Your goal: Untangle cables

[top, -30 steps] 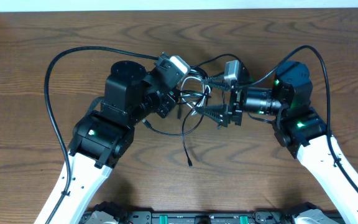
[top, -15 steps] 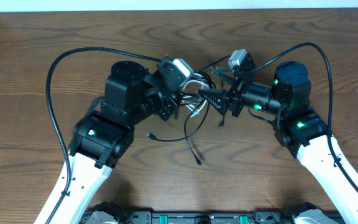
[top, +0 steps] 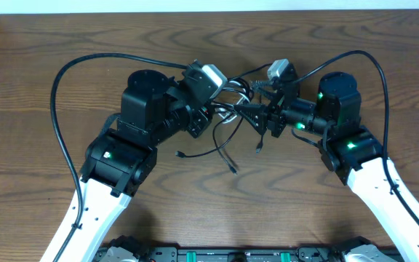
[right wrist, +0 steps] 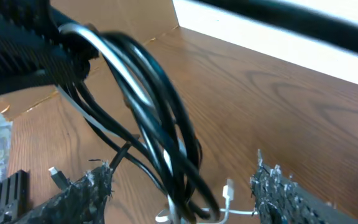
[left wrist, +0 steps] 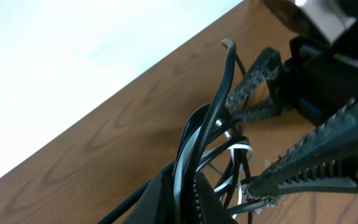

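The cables (top: 226, 122) are a tangle of thin black cords and one white cord between my two grippers, with loose plug ends trailing toward the table's front (top: 233, 169). My left gripper (top: 208, 110) is shut on the bundle; in the left wrist view (left wrist: 188, 198) the cords (left wrist: 219, 118) rise out of its jaws. My right gripper (top: 244, 115) is open, one finger on each side of the bundle. In the right wrist view (right wrist: 182, 174) the black loops (right wrist: 157, 118) pass between its fingers, with a white plug (right wrist: 229, 189) below them.
Thick black arm wires arch over the table at the left (top: 59, 109) and at the right (top: 381, 73). The brown wood table (top: 35, 58) ends at a white strip along the back. A cardboard edge (right wrist: 129, 18) shows beyond the table.
My right gripper has rolled and shifted down and back, now straddling the bundle. The bundle has risen a little, and its trailing plug ends have drawn upward and shifted right.
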`<action>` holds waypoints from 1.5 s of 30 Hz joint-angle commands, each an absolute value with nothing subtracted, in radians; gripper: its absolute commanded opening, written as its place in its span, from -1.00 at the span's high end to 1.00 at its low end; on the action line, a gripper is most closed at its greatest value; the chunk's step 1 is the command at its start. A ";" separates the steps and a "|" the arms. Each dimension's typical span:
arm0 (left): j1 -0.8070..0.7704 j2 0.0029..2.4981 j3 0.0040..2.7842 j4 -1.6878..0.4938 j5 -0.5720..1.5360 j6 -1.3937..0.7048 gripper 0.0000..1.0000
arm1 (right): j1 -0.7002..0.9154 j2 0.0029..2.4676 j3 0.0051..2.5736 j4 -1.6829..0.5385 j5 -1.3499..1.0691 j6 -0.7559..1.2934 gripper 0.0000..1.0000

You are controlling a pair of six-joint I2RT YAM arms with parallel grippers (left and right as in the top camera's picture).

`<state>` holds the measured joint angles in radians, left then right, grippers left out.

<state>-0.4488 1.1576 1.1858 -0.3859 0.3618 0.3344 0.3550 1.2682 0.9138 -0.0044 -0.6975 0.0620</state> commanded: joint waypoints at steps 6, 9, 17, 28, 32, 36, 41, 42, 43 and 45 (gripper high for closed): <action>-0.451 1.148 1.195 -0.353 0.385 0.274 0.85 | 0.363 1.323 0.920 -0.003 -0.671 0.006 0.58; -0.451 1.148 1.195 -0.354 0.384 0.275 0.85 | 0.362 1.322 0.920 -0.003 -0.643 0.029 0.92; -0.450 1.148 1.195 -0.366 0.186 0.274 0.85 | 0.359 1.322 0.920 -0.015 -0.638 0.046 0.97; -0.450 1.151 1.195 -0.401 -0.200 0.155 0.85 | 0.359 1.321 0.920 -0.012 -0.976 -0.213 0.98; -0.448 1.156 1.195 -0.443 -0.204 0.155 0.85 | 0.358 1.320 0.920 0.005 -0.997 -0.215 0.98; -0.448 1.171 1.195 -0.499 -0.225 0.155 0.85 | 0.338 1.314 0.920 0.043 -1.064 -0.191 0.97; -0.448 1.200 1.195 -0.556 -0.283 0.155 0.85 | 0.286 1.303 0.920 0.069 -1.068 -0.057 0.97; -0.448 1.203 1.195 -0.558 -0.282 0.154 0.85 | 0.273 1.303 0.920 0.068 -1.068 -0.035 0.97; -0.448 1.205 1.195 -0.560 -0.282 0.154 0.85 | 0.263 1.303 0.920 0.068 -1.068 -0.014 0.98; -0.448 1.206 1.195 -0.561 -0.282 0.155 0.85 | 0.242 1.303 0.920 0.067 -1.068 0.027 0.97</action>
